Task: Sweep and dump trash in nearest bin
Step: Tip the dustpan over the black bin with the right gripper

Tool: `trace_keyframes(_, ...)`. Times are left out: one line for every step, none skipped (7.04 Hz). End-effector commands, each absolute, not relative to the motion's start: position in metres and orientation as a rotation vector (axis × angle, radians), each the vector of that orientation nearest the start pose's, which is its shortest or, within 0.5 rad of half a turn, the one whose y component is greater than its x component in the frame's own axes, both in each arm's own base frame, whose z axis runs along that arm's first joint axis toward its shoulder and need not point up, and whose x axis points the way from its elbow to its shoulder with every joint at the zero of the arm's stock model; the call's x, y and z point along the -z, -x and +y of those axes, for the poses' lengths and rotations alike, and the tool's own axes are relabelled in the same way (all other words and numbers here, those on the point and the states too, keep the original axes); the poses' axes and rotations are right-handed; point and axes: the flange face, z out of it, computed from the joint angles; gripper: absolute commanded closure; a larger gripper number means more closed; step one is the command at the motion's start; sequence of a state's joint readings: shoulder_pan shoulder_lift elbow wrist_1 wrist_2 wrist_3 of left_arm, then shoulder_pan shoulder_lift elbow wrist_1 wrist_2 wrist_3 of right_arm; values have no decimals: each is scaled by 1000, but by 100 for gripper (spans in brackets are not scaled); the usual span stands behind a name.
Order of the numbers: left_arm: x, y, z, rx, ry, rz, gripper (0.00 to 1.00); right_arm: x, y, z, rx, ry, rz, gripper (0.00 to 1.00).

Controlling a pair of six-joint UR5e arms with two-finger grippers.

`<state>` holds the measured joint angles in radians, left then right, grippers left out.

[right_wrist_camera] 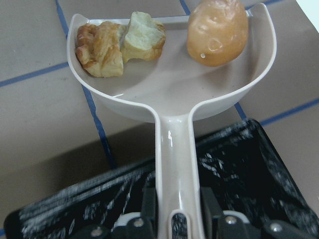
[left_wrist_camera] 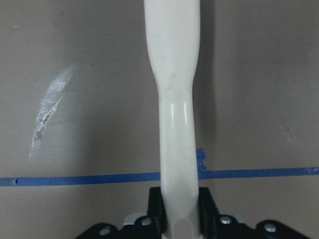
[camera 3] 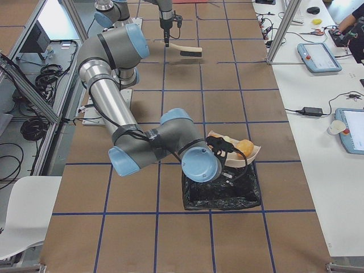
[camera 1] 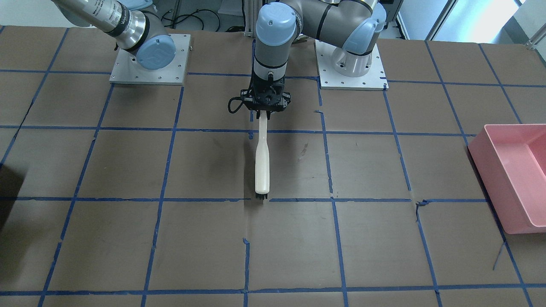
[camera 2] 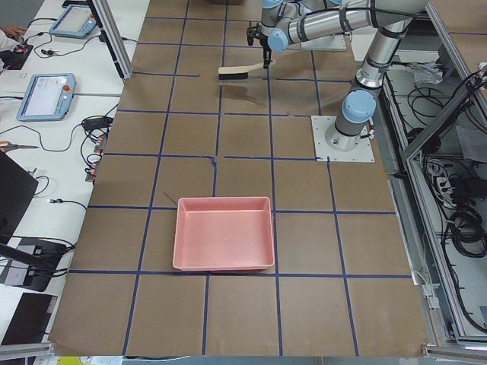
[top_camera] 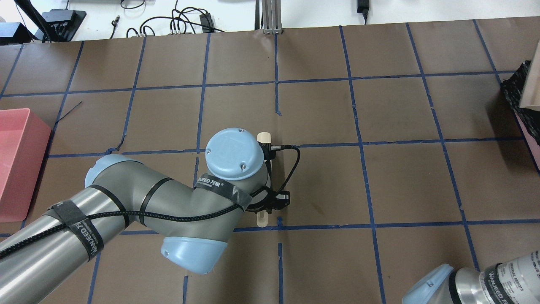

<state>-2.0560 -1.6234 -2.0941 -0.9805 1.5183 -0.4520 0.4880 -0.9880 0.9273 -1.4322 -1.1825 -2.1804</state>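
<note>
My right gripper [right_wrist_camera: 179,206] is shut on the handle of a beige dustpan [right_wrist_camera: 174,89] and holds it just above a black bin [right_wrist_camera: 239,174]. In the pan lie the round golden-brown lump [right_wrist_camera: 218,32] and two toasted chunks [right_wrist_camera: 99,47] [right_wrist_camera: 143,37]. The exterior right view shows the pan [camera 3: 239,149] over the bin [camera 3: 222,193]. My left gripper [camera 1: 264,111] is shut on the white handle of a brush [camera 1: 262,162], which is held above the table's middle with its bristles down. The handle also fills the left wrist view [left_wrist_camera: 177,124].
An empty pink bin [camera 1: 512,179] stands at the table's edge on my left; it also shows in the overhead view [top_camera: 17,160]. The brown table [camera 1: 384,247] carries a grid of blue tape. Both arm bases [camera 1: 149,64] are bolted at the robot's side.
</note>
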Motion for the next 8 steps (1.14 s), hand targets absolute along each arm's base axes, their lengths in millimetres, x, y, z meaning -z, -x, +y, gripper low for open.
trace_keyframes(-261, 345, -324, -61, -124, 3176, 95, -474, 580, -461, 442, 1643, 2685, 100)
trace_keyframes(-263, 348, -320, -49, -129, 3176, 95, -483, 590, -459, 306, 1753, 2749, 100)
trace_keyframes(-261, 352, -317, -50, -141, 3173, 95, -482, 592, -462, 185, 1813, 2758, 100)
trace_keyframes(-263, 355, -316, -27, -127, 3182, 95, -479, 587, -476, 46, 1876, 2768, 100)
trace_keyframes(-260, 354, -316, -38, -124, 3178, 95, -482, 577, -490, -94, 1935, 2780, 100)
trace_keyframes(-257, 356, -318, -34, -127, 3180, 95, -493, 565, -506, -208, 2037, 2781, 100)
trace_keyframes(-255, 356, -318, -38, -122, 3182, 94, -509, 542, -529, -304, 2156, 2761, 100)
trace_keyframes(-256, 357, -319, -38, -122, 3185, 82, -517, 533, -539, -338, 2205, 2782, 100)
